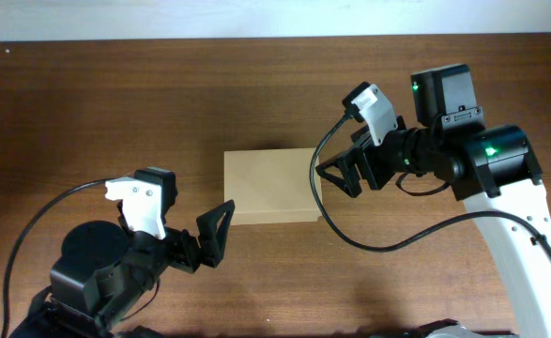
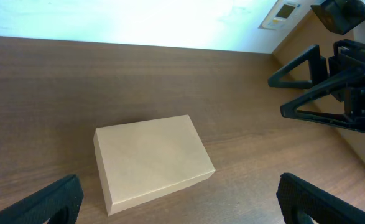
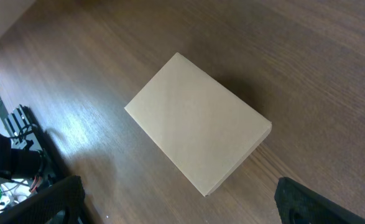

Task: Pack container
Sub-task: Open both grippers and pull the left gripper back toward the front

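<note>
Overhead, fingers: the left gripper (image 1: pixel 221 225) has its black fingers spread and holds nothing. The right gripper (image 1: pixel 327 176) is parted and empty too.
Overhead, container: the container (image 1: pixel 270 186) is a plain tan cardboard box lying flat on the brown wooden table (image 1: pixel 115 103). Its lid is down, and it sits right between the two grippers.
Overhead, left gripper spot: hanging at the container's near-left corner.
Overhead, right gripper spot: the tips are right at the container's right edge. Honestly can't tell from up here if they touch it or just hang over it.
Left wrist, fingers: its own fingers (image 2: pixel 51 202) sit in the two bottom corners of the frame, wide apart, with nothing clamped.
Left wrist, container: just ahead of the fingers, closed, and turned a bit askew on the wood.
Left wrist, right gripper: it shows up past the container's far-right side, with two triangular fingers clearly apart and empty.
Right wrist, fingers: its own fingers (image 3: pixel 319 202) are also down in the bottom corners, wide apart and gripping nothing.
Right wrist, container: pretty much dead centre and seen corner-on. The lid is shut flat, and the flap seam shows along the lower-right side.
</note>
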`<action>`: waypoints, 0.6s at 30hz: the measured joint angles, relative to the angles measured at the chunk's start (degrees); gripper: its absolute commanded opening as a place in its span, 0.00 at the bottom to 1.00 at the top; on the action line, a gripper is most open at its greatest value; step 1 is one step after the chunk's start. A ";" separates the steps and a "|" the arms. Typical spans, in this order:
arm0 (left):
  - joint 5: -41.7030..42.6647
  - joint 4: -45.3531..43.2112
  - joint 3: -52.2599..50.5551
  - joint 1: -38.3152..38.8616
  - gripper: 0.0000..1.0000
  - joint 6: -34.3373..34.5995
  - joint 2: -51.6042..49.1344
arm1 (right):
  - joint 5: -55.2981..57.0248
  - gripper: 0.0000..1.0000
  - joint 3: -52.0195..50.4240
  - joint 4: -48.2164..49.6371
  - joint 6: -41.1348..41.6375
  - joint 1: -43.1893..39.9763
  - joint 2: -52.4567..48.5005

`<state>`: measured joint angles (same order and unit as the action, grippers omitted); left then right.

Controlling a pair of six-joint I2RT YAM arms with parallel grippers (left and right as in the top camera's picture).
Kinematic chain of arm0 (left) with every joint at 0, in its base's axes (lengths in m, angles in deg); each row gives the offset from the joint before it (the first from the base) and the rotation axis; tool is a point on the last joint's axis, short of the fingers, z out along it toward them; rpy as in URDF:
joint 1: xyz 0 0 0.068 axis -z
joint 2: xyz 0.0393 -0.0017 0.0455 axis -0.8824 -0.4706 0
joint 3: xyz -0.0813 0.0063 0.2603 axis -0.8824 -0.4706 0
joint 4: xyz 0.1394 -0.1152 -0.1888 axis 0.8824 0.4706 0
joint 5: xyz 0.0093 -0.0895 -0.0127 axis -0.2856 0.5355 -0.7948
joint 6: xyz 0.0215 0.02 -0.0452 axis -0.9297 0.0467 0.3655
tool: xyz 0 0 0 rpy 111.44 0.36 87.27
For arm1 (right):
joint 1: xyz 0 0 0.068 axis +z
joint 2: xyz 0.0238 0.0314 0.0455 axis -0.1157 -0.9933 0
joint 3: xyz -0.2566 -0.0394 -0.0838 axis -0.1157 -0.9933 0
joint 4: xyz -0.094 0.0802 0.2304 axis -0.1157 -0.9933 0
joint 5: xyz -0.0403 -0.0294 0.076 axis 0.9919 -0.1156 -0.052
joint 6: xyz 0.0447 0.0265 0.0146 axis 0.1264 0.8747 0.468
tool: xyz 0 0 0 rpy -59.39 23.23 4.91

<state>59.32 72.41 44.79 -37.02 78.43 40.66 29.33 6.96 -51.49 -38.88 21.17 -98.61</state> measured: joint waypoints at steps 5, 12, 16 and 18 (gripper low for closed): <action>-2.38 2.49 0.00 -0.02 1.00 -0.07 0.13 | 0.02 0.99 0.00 0.00 0.11 0.00 0.00; -8.33 2.58 -1.25 -8.68 1.00 -2.91 6.40 | 0.37 0.99 0.00 0.02 0.11 0.00 0.00; -9.01 2.40 -5.81 -15.82 1.00 -4.81 13.62 | 0.39 0.99 0.00 0.00 0.17 0.00 0.00; -9.25 2.34 -9.75 -18.80 0.99 -5.29 17.31 | 0.37 0.99 0.00 0.00 0.20 0.00 0.00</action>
<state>50.07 74.74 35.04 -55.82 73.15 57.97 29.70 6.96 -51.49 -38.68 21.17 -98.61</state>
